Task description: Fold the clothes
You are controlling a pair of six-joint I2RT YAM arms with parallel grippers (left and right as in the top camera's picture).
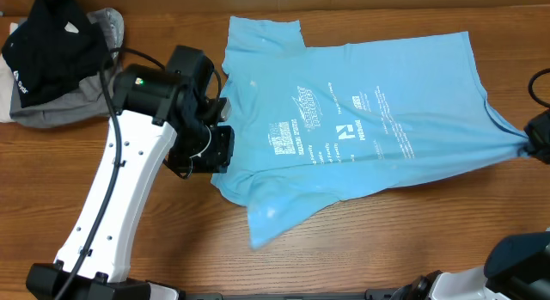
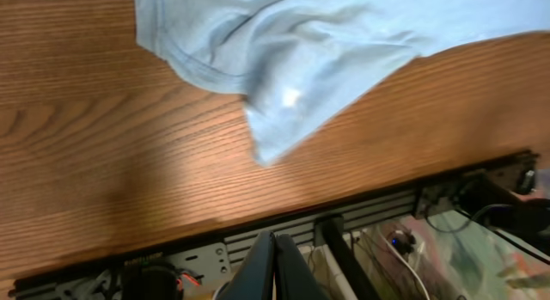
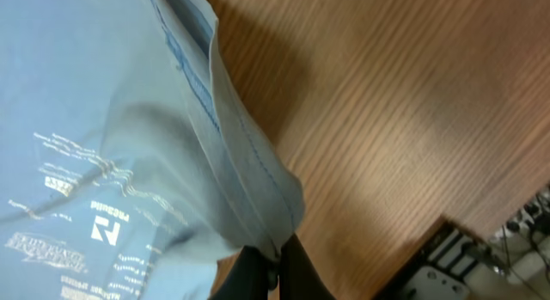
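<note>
Sky-blue T-shirt (image 1: 361, 119) lies spread on the table (image 1: 404, 240), centre to right, white lettering up, one sleeve pointing to the near edge. right gripper (image 3: 273, 272) is pinched on the shirt's right edge, cloth bunched there. left gripper (image 2: 275, 264) sits by the shirt's left side, fingers pressed together, nothing between them. Black garment (image 1: 47, 42) lies on grey garment (image 1: 51, 111), far left

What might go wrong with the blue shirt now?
The right gripper pinches only a small bit of the shirt edge, so it might slip out. The left gripper is shut on nothing, so a pull may drag the whole shirt sideways and wrinkle it.
</note>
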